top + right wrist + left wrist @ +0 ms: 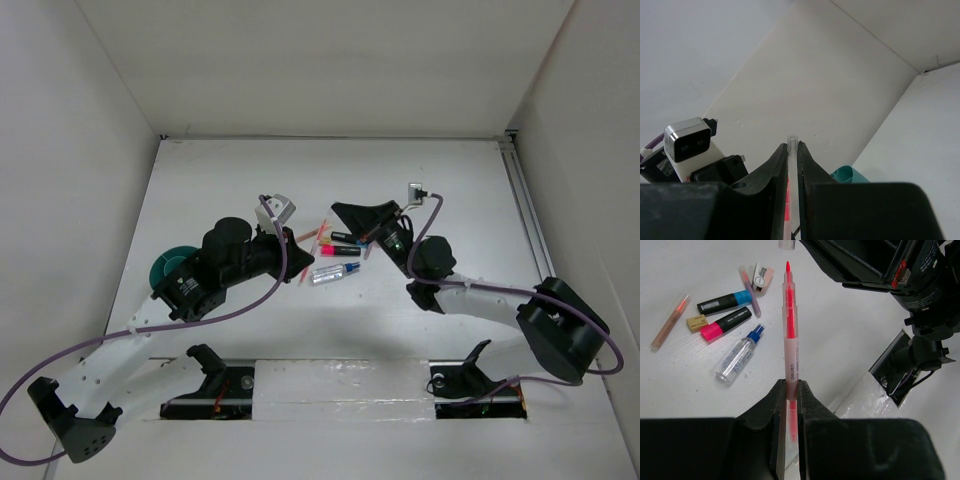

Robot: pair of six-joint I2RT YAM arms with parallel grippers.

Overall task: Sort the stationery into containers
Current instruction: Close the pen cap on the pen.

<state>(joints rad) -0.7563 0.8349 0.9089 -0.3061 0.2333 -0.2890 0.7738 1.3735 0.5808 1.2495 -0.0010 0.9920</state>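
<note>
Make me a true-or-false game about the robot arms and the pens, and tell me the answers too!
1. The left gripper is pinching a red pen. True.
2. The teal cup stands on the right side of the table. False: it stands on the left side, beside the left arm.
3. The black marker with the pink end lies on the table. True.
4. The right gripper is wide open. False: it is shut on a small clear tube.
5. The clear bottle with the blue cap is in the cup. False: it lies on the table.
</note>
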